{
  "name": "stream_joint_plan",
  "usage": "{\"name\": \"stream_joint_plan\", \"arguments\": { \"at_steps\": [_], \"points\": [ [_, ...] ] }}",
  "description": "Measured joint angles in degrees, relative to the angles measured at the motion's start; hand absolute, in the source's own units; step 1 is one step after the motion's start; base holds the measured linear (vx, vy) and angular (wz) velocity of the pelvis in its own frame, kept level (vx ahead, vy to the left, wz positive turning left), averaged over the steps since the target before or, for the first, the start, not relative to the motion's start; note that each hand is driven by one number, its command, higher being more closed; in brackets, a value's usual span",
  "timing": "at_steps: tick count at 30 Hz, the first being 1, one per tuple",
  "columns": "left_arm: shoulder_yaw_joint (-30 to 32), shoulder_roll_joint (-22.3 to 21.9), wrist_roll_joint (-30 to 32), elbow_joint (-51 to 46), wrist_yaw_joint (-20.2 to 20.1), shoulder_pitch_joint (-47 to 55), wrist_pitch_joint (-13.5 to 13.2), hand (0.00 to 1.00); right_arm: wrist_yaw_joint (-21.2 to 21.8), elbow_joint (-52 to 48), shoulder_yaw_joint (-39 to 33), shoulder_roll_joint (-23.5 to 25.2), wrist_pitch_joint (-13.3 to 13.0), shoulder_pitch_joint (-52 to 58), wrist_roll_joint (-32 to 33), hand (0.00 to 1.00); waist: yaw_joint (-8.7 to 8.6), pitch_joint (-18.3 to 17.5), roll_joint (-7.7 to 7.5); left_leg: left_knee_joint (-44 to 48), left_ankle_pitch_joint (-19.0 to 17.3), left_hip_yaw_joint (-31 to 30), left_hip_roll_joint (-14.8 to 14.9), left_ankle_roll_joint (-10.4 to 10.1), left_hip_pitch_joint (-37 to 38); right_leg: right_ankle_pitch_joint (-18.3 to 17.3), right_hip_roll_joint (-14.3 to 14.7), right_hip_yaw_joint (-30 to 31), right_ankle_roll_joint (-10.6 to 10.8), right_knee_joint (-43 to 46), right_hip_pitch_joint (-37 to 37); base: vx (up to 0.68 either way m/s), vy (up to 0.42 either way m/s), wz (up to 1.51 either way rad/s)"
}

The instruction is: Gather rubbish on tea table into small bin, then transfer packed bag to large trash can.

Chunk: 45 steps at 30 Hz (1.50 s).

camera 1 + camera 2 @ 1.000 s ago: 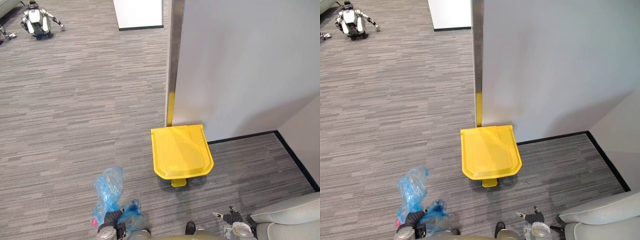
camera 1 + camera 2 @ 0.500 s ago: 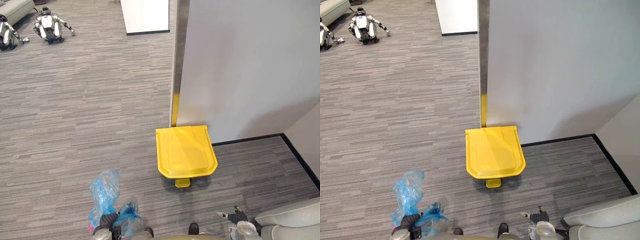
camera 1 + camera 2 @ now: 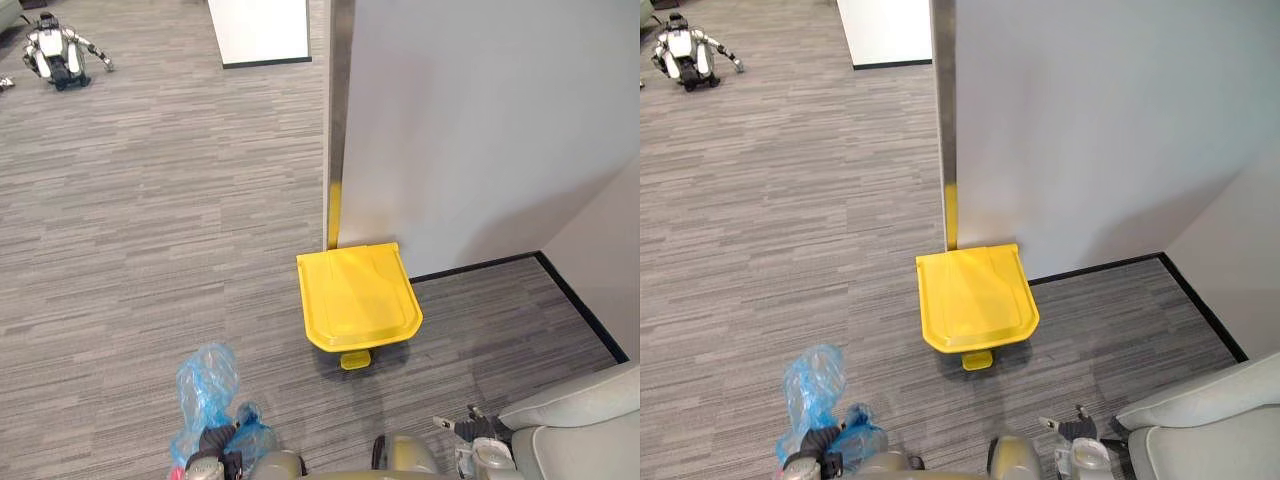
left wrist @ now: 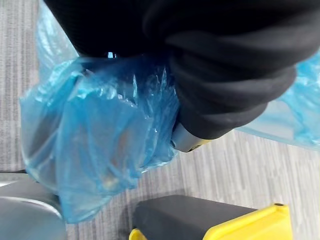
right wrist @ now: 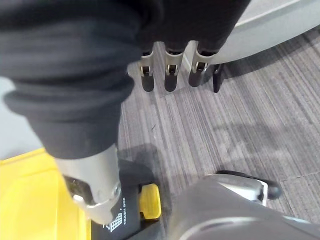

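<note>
Your left robot hand (image 3: 212, 445) was clenched round the blue bag (image 3: 203, 383), short of the closed yellow trash can (image 3: 358, 300); your right robot hand (image 5: 170, 75) hung slack, empty. You needed the pedal (image 3: 355, 360) pressed first.

Grey sofa (image 3: 590, 445), carpet (image 3: 150, 250) (striped).

Only small white print (image 5: 116, 221), unreadable to me, on my yellow trash can's (image 5: 30, 195) dark base (image 5: 131, 181), left of the pedal (image 5: 149, 201)
</note>
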Motion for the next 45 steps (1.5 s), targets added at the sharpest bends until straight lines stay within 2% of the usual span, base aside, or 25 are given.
{"name": "stream_joint_plan", "arguments": {
  "at_steps": [2, 3, 5, 6, 7, 8, 10, 11, 14, 19, 22, 28, 30, 33, 35, 40, 45],
  "points": [
    [-0.5, 1.3, 0.0, 0.0, 0.0, -0.5, 0.1, 1.00, 0.0, -1.3, 0.0, 1.1, 0.0, 0.4, 0.1, 0.00, -0.09, 0.6, -0.87, 1.5, -2.4, -0.1, 0.0, -0.1, 1.8, 0.4, 0.2, -1.8, 0.1, -4.2, -2.5, 0.25, -0.048, 0.10],
    [-1.3, 1.9, 0.0, -0.1, 0.0, -1.9, 0.1, 1.00, 0.0, -2.2, -0.1, 1.4, 0.0, 0.4, 1.1, 0.00, -0.29, 1.4, -1.44, 2.7, -4.2, -0.3, 0.0, -0.6, 2.4, 2.7, 0.3, -4.0, 0.4, -11.6, -3.4, 0.24, -0.094, 0.31],
    [-1.2, 1.8, 0.0, -0.6, 0.0, -3.4, 0.1, 1.00, 0.0, -2.4, -1.2, 1.4, 0.1, 0.3, 1.1, 0.00, -0.35, 1.9, -2.03, 4.0, -6.0, -1.1, -0.5, -1.4, 3.1, 4.8, 0.3, -4.6, 0.1, -16.5, -3.3, 0.25, -0.115, 0.42],
    [-1.3, 0.2, 0.0, -1.1, -0.2, -5.3, 0.1, 1.00, -0.1, -3.8, -3.9, 0.5, 1.0, 0.0, 1.1, 0.00, -0.70, 2.8, -0.09, 4.2, -8.0, -3.2, 0.5, -2.5, 5.0, 5.3, 0.6, -5.5, 0.2, -12.5, -2.8, 0.37, -0.130, 0.37],
    [-1.3, 0.0, 0.0, -1.3, -0.2, -5.5, 0.1, 1.00, -0.2, -4.4, -4.3, 0.5, 1.0, 0.0, 1.1, 0.00, -0.74, 2.9, 0.35, 3.7, -8.1, -3.4, 0.8, -2.6, 5.3, 4.6, 0.7, -5.8, 0.4, -11.8, -2.9, 0.45, -0.136, 0.40],
    [-1.2, 0.0, 0.1, -2.2, -0.2, -6.0, 0.0, 1.00, -0.1, -6.5, -5.8, 0.8, 0.9, 0.1, 1.2, 0.00, -0.99, 3.2, 1.18, 1.0, -7.9, -3.9, 1.2, -2.6, 6.9, 2.2, 1.0, -5.9, -0.5, -9.0, -3.6, 0.29, -0.063, 0.19],
    [-1.0, 0.2, 0.2, -2.6, -0.2, -6.3, -0.1, 1.00, -0.1, -7.5, -8.0, 1.2, 1.1, 0.2, 1.3, 0.00, -0.90, 3.2, 1.39, -1.3, -6.3, -4.7, 1.7, -4.5, 9.6, 0.8, 0.9, -6.6, -2.9, -5.3, -3.6, 0.37, -0.105, 0.23],
    [-1.0, 0.1, 0.4, -2.6, -0.2, -6.6, -0.1, 1.00, -0.1, -8.0, -8.8, 1.4, 1.2, 0.5, 1.3, 0.00, -0.97, 3.0, 1.54, -1.4, -6.1, -5.3, 2.3, -4.4, 10.8, -0.8, 0.8, -7.6, -4.1, -3.1, -3.1, 0.37, -0.111, 0.18],
    [-1.0, -1.3, 1.1, -2.6, -0.3, -6.7, -0.2, 1.00, -0.1, -8.1, -8.8, 2.3, 1.1, 0.6, 1.6, 0.00, -1.06, 1.2, 2.03, -2.4, -3.4, -5.3, 4.1, -4.8, 11.1, -2.6, 1.8, -8.9, -4.1, -3.0, -2.4, 0.35, -0.100, 0.11],
    [-0.9, -1.7, 1.3, -2.6, -0.4, -7.1, -0.2, 1.00, -0.1, -6.1, -8.0, 2.9, 1.0, -0.4, 1.8, 0.00, -1.06, -1.6, 2.05, -6.6, 1.6, -5.3, 4.8, -6.0, 11.1, -1.8, 3.4, -9.0, -5.2, -7.7, -1.7, 0.30, -0.048, -0.06],
    [-1.0, -1.6, 1.3, -2.6, -0.4, -6.7, -0.2, 1.00, -0.1, -5.9, -5.3, 2.8, 1.0, -0.4, 1.6, 0.00, -1.03, -2.5, 2.11, -7.1, 2.5, -5.4, 4.2, -7.0, 11.0, -0.8, 3.3, -8.7, -5.6, -10.0, -1.0, 0.14, 0.059, -0.04],
    [-3.2, -0.9, 1.3, -4.3, -0.4, -5.2, -0.2, 1.00, 0.1, -6.5, 5.8, 2.8, 1.0, -3.5, 1.4, 0.00, -0.75, -4.3, 1.85, -7.1, 4.0, -7.1, 1.8, -9.3, 7.4, 2.7, 2.0, -8.3, -5.3, -15.0, -2.0, 0.08, 0.091, 0.05],
    [-4.2, -0.6, 1.2, -6.8, -0.4, -4.9, -0.2, 1.00, 0.1, -9.5, 10.5, 2.9, 0.9, -6.0, 1.0, 0.00, 0.34, -4.4, 1.88, -7.1, 4.0, -7.2, 0.8, -9.3, 5.6, 3.8, 1.1, -8.0, -5.2, -15.9, -3.5, 0.06, 0.069, 0.03],
    [-4.4, -0.7, 1.1, -9.1, -0.3, -4.3, -0.3, 1.00, 0.0, -14.0, 15.6, 2.9, 0.6, -9.3, 1.0, 0.00, 0.85, -4.4, 1.90, -6.6, 4.2, -7.5, -0.1, -9.6, 4.3, 4.7, -0.1, -7.7, -5.3, -16.8, -4.0, 0.05, 0.071, 0.04],
    [-4.5, -0.7, 0.9, -11.6, -0.2, -3.6, -0.8, 1.00, -0.1, -17.4, 18.8, 2.9, -0.3, -12.7, 1.0, 0.00, 1.74, -4.4, 1.91, -5.6, 4.2, -8.1, -0.5, -9.6, 3.1, 6.0, -0.6, -7.7, -5.0, -18.4, -4.0, 0.06, 0.064, 0.06],
    [-5.6, -0.5, -0.3, -13.9, 0.1, -2.8, -1.9, 1.00, -0.3, -17.9, 21.7, 1.9, -0.5, -18.4, 1.2, 0.00, 3.64, -4.4, 2.03, -3.6, 4.2, -9.2, -2.2, -9.6, 1.6, 8.0, -1.8, -7.3, -5.5, -21.0, -3.4, 0.05, 0.070, 0.04],
    [-7.6, -0.4, -1.9, -15.2, 0.2, -3.1, -2.1, 1.00, -0.4, -17.7, 23.2, -3.9, -0.1, -22.7, 3.4, 0.00, 3.65, -4.2, 2.61, -1.8, 4.2, -10.8, -4.4, -9.6, -0.4, 11.2, -3.8, -8.1, -5.7, -25.4, -1.7, 0.03, 0.099, 0.17]
  ]
}}
